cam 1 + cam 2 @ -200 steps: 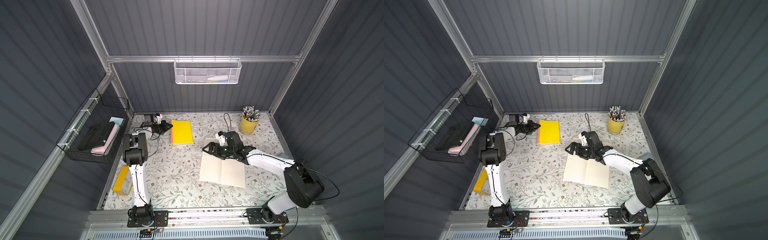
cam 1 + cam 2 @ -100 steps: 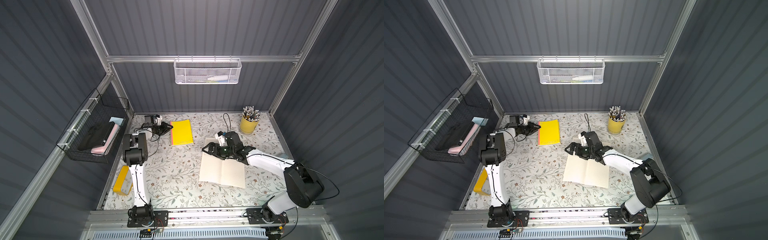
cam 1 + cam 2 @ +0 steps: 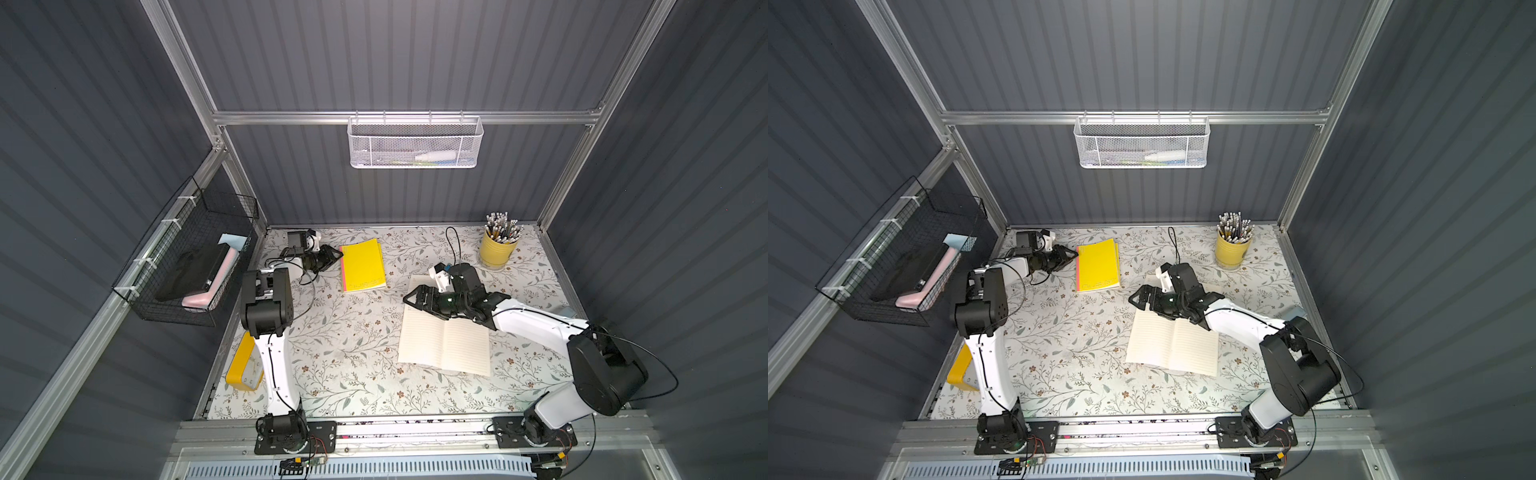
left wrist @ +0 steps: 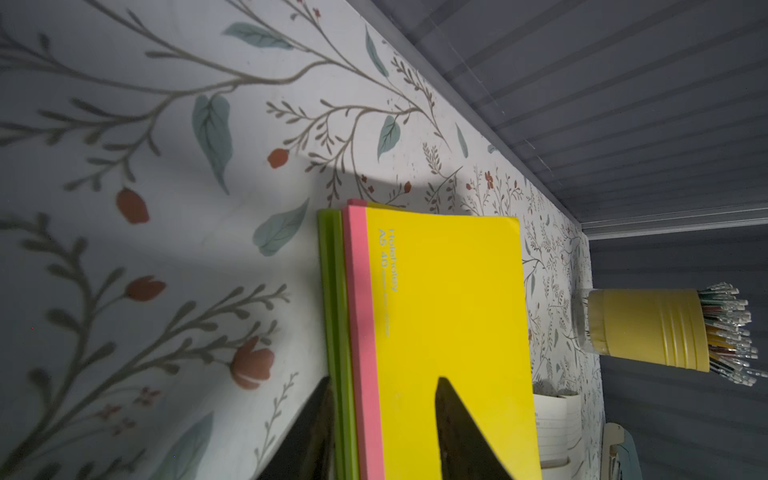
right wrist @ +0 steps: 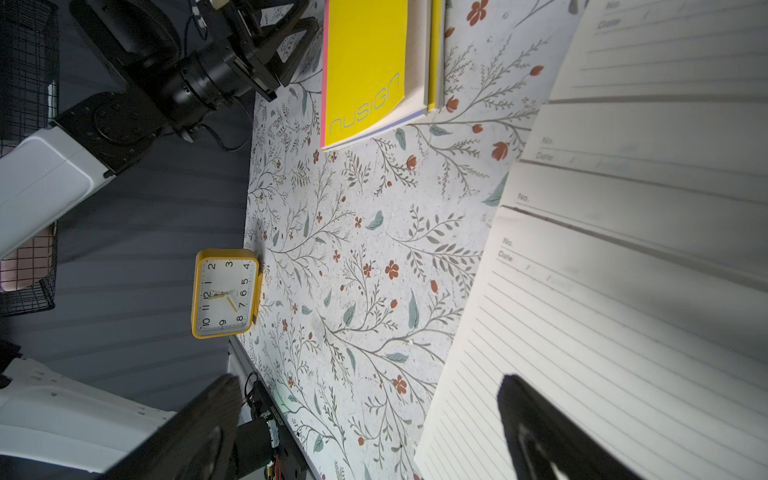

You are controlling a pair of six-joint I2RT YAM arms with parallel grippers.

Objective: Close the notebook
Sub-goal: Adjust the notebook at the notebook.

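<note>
Notebook [image 3: 442, 343] open and flat, lined pages up, on the right half of the flowered table [image 3: 345, 332], well apart from the stack of yellow books [image 3: 362, 266] at the far left. Not yet closed. Fold running from the back wall toward the front rail, slightly slanted, with the long side of each page lying along it. Page headers at the far end, so top edge pointing to the back wall.

Right gripper [image 3: 411, 300] poised over the far part of the left page, by its outer edge, jaws wide apart and nothing held. In the right wrist view [image 5: 368, 386], one finger above the page, the other out over bare table. Likely placed so as to catch the loose outer edge and swing that half over the fold.

Left gripper [image 4: 384, 386] at the spine of the yellow stack, jaws apart, one finger beside the spine edge, the other above the top cover. Not clamped, as far as visible. Probably no part in the closing, and clear of the right arm there.
</note>
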